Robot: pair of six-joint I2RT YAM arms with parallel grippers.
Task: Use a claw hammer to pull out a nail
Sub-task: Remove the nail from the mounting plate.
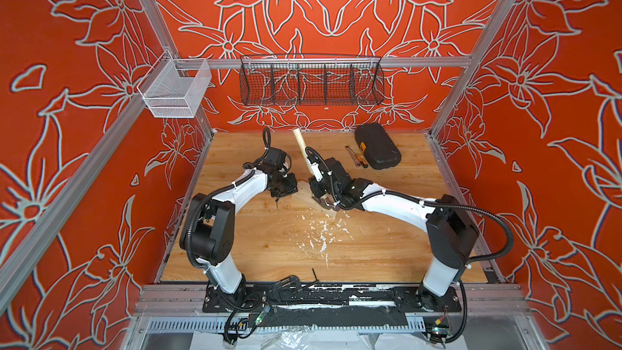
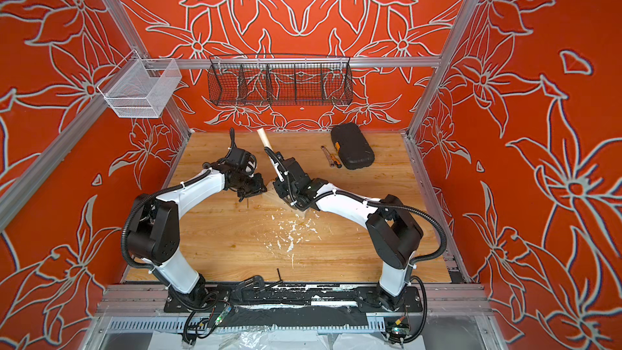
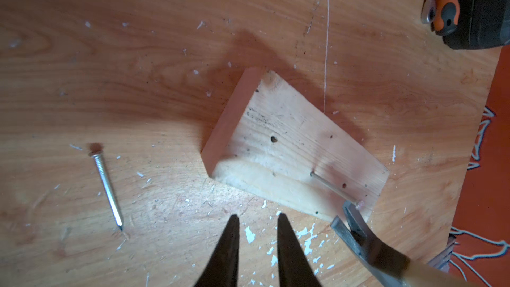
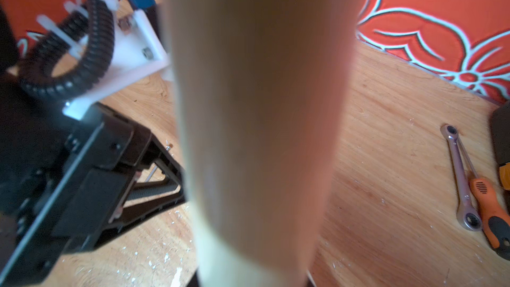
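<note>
The claw hammer's pale wooden handle (image 4: 256,106) fills the right wrist view and rises toward the back wall in both top views (image 1: 300,144) (image 2: 264,139). My right gripper (image 1: 316,186) is shut on that handle. The grey split claw (image 3: 356,227) sits at the head of a nail (image 3: 331,186) that leans out of a pale wooden block (image 3: 284,133), with most of its shank showing. My left gripper (image 3: 257,215) hovers just beside the block, open with nothing between its fingers. A second, loose nail (image 3: 107,186) lies flat on the table.
A black tool case (image 1: 377,146) lies at the back right, with a ratchet wrench (image 4: 459,178) and an orange-handled screwdriver (image 4: 489,211) beside it. White flecks (image 1: 321,234) litter the table's middle. A dark wire basket (image 1: 311,82) and a white mesh basket (image 1: 175,90) hang on the frame.
</note>
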